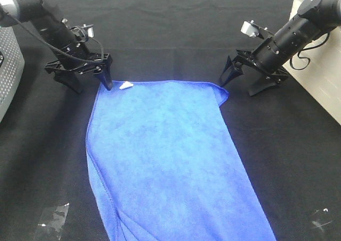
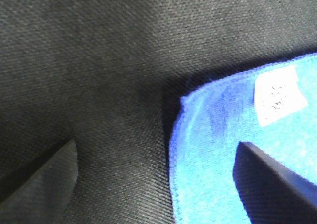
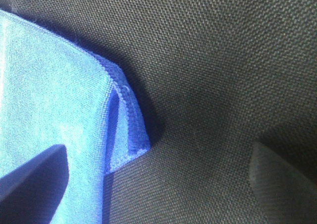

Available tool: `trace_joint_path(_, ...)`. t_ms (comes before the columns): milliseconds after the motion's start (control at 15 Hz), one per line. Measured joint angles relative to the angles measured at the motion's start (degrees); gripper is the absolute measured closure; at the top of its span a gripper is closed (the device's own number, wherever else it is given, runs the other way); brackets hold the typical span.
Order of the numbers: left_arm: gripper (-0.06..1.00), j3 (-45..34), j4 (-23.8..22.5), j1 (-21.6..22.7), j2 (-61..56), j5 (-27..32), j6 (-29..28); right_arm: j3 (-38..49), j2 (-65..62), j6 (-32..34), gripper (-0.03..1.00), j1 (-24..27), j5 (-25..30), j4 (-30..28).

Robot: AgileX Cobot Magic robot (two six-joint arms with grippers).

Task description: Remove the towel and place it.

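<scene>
Nothing lifted yet: large royal-blue rectangular microfibre towel (image 1: 165, 161) lies flat on the black cloth surface (image 1: 176, 38), left gripper (image 1: 91, 84) and right gripper (image 1: 238, 87) straddling its far corners, jaws apart, empty.

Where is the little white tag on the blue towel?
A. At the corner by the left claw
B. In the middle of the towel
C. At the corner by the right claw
A: the white tag lies at the far corner of the towel, right next to the left claw.
</scene>
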State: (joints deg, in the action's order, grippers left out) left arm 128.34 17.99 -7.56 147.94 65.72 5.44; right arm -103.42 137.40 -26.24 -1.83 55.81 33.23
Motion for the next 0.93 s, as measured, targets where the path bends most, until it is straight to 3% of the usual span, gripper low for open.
trace_joint_path(333, 0.19, 0.4, 0.1, -2.4, 0.6, -0.8, 0.0, -0.1, 0.6, 0.0, 0.03, -0.2, 0.2, 1.9)
trace_joint_path(933, 0.20, 0.7, 5.0, -5.7, 1.3, -3.3, -0.2, -0.3, 0.9, -0.1, 0.12, -9.2, -2.8, 2.5)
